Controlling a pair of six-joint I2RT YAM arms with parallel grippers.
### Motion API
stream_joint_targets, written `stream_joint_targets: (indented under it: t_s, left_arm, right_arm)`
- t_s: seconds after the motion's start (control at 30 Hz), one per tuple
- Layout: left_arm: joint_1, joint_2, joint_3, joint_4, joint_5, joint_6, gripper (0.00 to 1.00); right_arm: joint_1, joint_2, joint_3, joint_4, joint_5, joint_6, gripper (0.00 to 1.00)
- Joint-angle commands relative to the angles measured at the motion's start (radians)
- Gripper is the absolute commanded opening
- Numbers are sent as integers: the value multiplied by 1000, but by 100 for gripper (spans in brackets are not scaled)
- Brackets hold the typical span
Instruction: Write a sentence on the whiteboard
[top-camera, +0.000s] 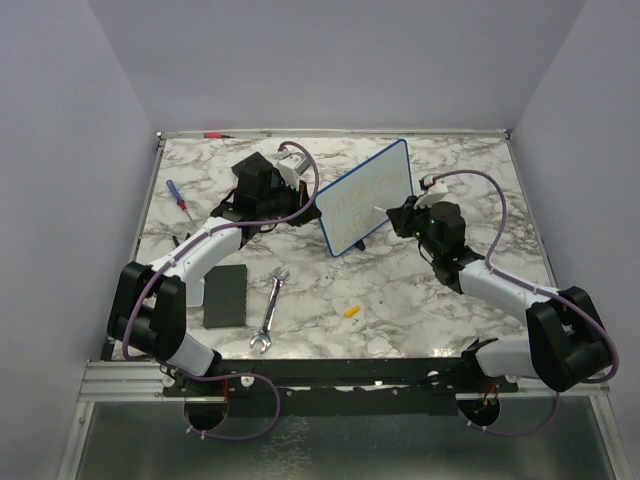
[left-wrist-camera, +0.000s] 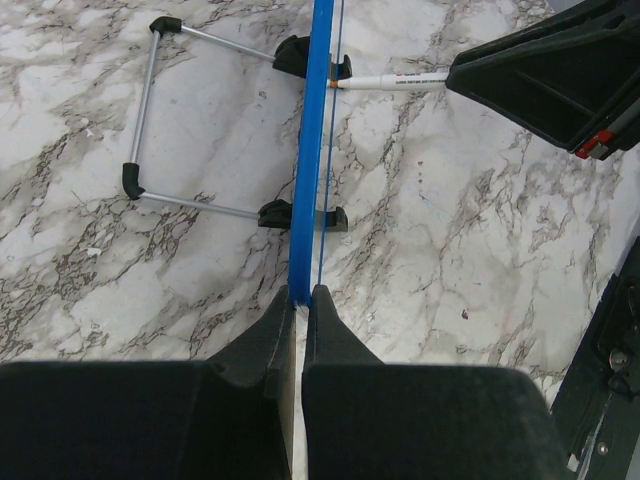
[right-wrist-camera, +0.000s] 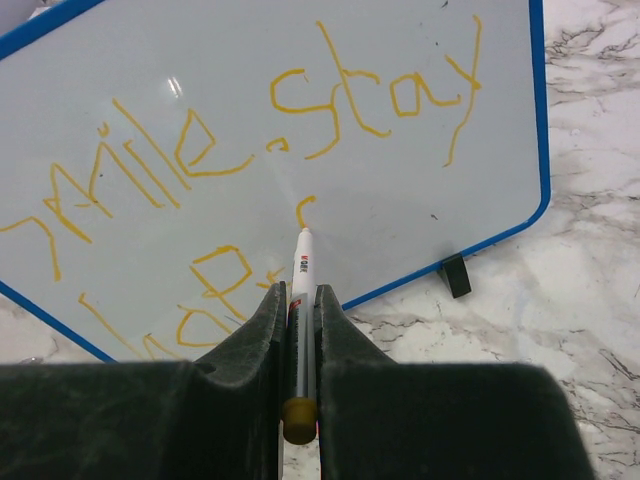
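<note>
The whiteboard (top-camera: 365, 195) stands upright and angled at the middle of the marble table, with a blue frame and black feet. My left gripper (left-wrist-camera: 302, 295) is shut on its blue edge (left-wrist-camera: 312, 150), which the left wrist view shows edge-on. My right gripper (right-wrist-camera: 301, 295) is shut on a white marker (right-wrist-camera: 301, 270) with a yellow end cap. The marker's tip touches the board's face (right-wrist-camera: 420, 190) at a short yellow stroke. The sentence (right-wrist-camera: 330, 100) shows in yellow handwriting, with "stay" legible on the upper line and more letters below. From above, the right gripper (top-camera: 405, 215) faces the board.
A wrench (top-camera: 270, 310), a black pad (top-camera: 225, 295) and a small yellow cap (top-camera: 351, 310) lie on the near half of the table. A blue-handled screwdriver (top-camera: 176, 193) lies at the left. The board's wire stand (left-wrist-camera: 150, 130) rests behind it.
</note>
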Motion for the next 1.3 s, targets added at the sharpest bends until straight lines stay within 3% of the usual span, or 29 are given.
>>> stream_joint_targets:
  t_s: [0.0, 0.53, 1.0, 1.27]
  left_arm:
    - [-13, 1, 4, -50, -6, 17, 0]
    - [-15, 0, 4, -51, -6, 16, 0]
    - [-14, 0, 3, -50, -6, 17, 0]
    - [-13, 1, 4, -51, -6, 15, 0]
  right_arm:
    - [-2, 30, -16, -6, 50, 9, 1]
    - [-2, 131, -34, -11, 53, 43, 1]
    - [-2, -14, -51, -42, 41, 42, 1]
    - [-1, 10, -20, -25, 40, 28, 1]
